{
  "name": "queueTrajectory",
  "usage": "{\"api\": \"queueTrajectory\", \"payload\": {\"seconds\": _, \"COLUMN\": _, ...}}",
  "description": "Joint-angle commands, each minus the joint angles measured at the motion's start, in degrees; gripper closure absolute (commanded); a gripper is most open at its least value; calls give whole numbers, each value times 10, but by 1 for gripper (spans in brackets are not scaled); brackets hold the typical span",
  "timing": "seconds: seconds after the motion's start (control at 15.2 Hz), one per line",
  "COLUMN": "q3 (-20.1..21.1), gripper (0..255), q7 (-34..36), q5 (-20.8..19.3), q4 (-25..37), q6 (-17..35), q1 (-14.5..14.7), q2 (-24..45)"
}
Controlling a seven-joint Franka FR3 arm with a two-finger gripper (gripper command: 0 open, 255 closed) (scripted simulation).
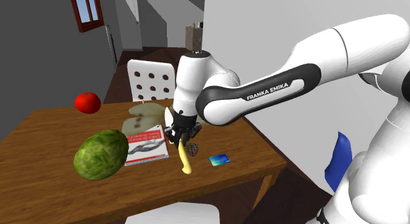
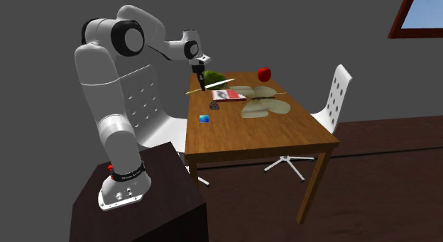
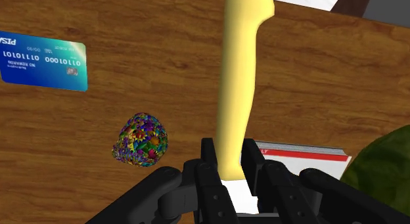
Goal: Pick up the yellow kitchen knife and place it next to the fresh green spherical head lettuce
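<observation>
My black gripper (image 1: 181,136) is shut on the yellow kitchen knife (image 1: 184,158). It clasps the knife where the handle meets the pale blade, and the handle sticks out past the fingertips. In the wrist view the yellow knife handle (image 3: 240,78) runs away from the gripper (image 3: 230,173) over the wooden table. The knife (image 2: 213,86) hangs level above the table in the second exterior view, under the gripper (image 2: 202,83). The green lettuce (image 1: 100,154) lies towards the shoulder view's left, beside a book. The lettuce (image 3: 381,167) edges into the wrist view beside the fingers.
A red-and-white book (image 1: 146,145) lies between the gripper and the lettuce. A blue card (image 1: 219,159) and a small multi-coloured ball (image 1: 193,150) lie on the wooden table (image 1: 59,190) near the knife. A red tomato (image 1: 87,102) and pale flat plates (image 2: 259,102) sit further back. A white chair (image 1: 151,79) stands behind the table.
</observation>
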Motion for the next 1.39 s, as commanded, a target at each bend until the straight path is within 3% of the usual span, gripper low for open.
{"api": "queueTrajectory", "payload": {"seconds": 0.0, "q3": 0, "gripper": 255, "q7": 4, "q5": -4, "q4": -11, "q6": 16, "q1": 0, "q2": 5}}
{"api": "queueTrajectory", "payload": {"seconds": 1.12, "q3": -9, "gripper": 255, "q7": 55, "q5": -67, "q4": -71, "q6": 134, "q1": 8, "q2": 75}}
{"api": "queueTrajectory", "payload": {"seconds": 1.32, "q3": -9, "gripper": 255, "q7": 55, "q5": -67, "q4": -71, "q6": 134, "q1": 8, "q2": 75}}
